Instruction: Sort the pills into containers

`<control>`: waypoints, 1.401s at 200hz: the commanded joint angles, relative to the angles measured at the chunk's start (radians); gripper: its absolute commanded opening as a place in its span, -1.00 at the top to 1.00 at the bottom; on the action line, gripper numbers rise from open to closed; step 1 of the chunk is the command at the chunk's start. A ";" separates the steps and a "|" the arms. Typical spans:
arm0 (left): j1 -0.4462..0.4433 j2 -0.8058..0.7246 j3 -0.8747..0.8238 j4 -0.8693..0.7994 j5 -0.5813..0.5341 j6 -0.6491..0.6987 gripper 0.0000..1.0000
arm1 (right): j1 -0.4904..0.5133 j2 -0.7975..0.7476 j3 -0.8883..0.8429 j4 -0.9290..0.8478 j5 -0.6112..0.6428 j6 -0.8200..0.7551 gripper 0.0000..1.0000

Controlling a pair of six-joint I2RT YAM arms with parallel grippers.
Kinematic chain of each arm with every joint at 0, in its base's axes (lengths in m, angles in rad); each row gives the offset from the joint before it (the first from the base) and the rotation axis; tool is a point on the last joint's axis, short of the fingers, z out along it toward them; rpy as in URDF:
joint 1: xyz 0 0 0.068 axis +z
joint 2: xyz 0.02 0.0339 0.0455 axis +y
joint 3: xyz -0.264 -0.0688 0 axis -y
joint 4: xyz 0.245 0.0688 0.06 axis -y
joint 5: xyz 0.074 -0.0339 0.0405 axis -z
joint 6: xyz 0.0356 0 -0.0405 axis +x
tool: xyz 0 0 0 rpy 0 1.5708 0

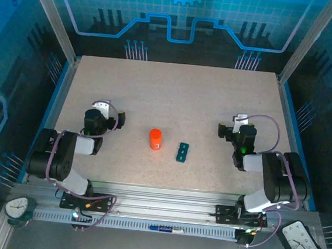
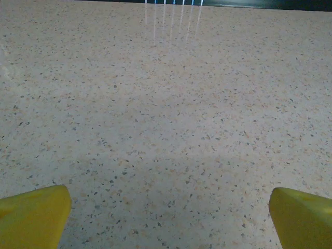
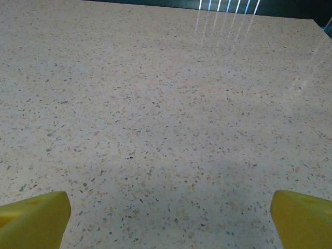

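A small dark-teal plastic strip of joined square containers (image 1: 182, 152) lies flat on the speckled beige surface (image 1: 175, 90), in the middle and toward the near edge. It sits just right of an upright orange cylindrical plastic bottle (image 1: 155, 139), not touching it. The strip's long axis runs near to far, its far end leaning slightly right. It looks like three cells, though they are too small to count surely. The left pincer (image 2: 166, 218) and right pincer (image 3: 168, 218) each stand wide, yellow fingertips (image 2: 33, 215) far apart over bare surface. They hold nothing and are well to either side of the strip.

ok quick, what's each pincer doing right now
left pincer: open, holding nothing
right pincer: open, holding nothing
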 commanded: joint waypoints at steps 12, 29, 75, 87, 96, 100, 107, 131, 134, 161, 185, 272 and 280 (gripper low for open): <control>-0.008 0.012 0.024 0.045 0.029 -0.023 -0.98 | 0.016 0.011 0.029 0.066 0.021 -0.019 -0.99; -0.008 0.011 0.025 0.044 0.029 -0.022 -0.98 | 0.016 0.010 0.029 0.066 0.021 -0.018 -0.99; -0.008 0.012 0.024 0.045 0.029 -0.022 -0.98 | 0.016 0.011 0.029 0.066 0.021 -0.018 -0.99; -0.008 0.012 0.025 0.045 0.029 -0.022 -0.98 | 0.015 0.011 0.029 0.066 0.020 -0.018 -0.99; -0.008 0.011 0.025 0.045 0.029 -0.022 -0.98 | 0.015 0.011 0.029 0.066 0.021 -0.018 -1.00; -0.008 0.011 0.025 0.044 0.029 -0.022 -0.98 | 0.016 0.011 0.029 0.066 0.020 -0.017 -1.00; -0.008 0.011 0.024 0.045 0.029 -0.022 -0.98 | 0.016 0.011 0.029 0.066 0.020 -0.018 -0.99; -0.008 0.012 0.024 0.046 0.029 -0.022 -0.98 | 0.015 0.011 0.030 0.063 0.016 -0.018 -0.99; -0.008 0.011 0.024 0.045 0.030 -0.022 -0.98 | 0.012 0.011 0.031 0.062 0.015 -0.016 -0.99; -0.008 0.011 0.024 0.045 0.029 -0.022 -0.98 | 0.008 0.010 0.030 0.059 0.006 -0.014 -1.00; -0.008 0.012 0.023 0.046 0.029 -0.022 -0.98 | -0.009 0.007 0.027 0.063 -0.026 -0.001 -0.99; -0.007 -0.001 0.016 0.053 0.026 -0.019 -0.98 | -0.012 -0.014 0.028 0.050 -0.017 0.007 -1.00; -0.008 -0.019 0.015 0.039 0.003 -0.028 -0.98 | -0.015 -0.052 0.042 -0.014 -0.010 0.011 -0.99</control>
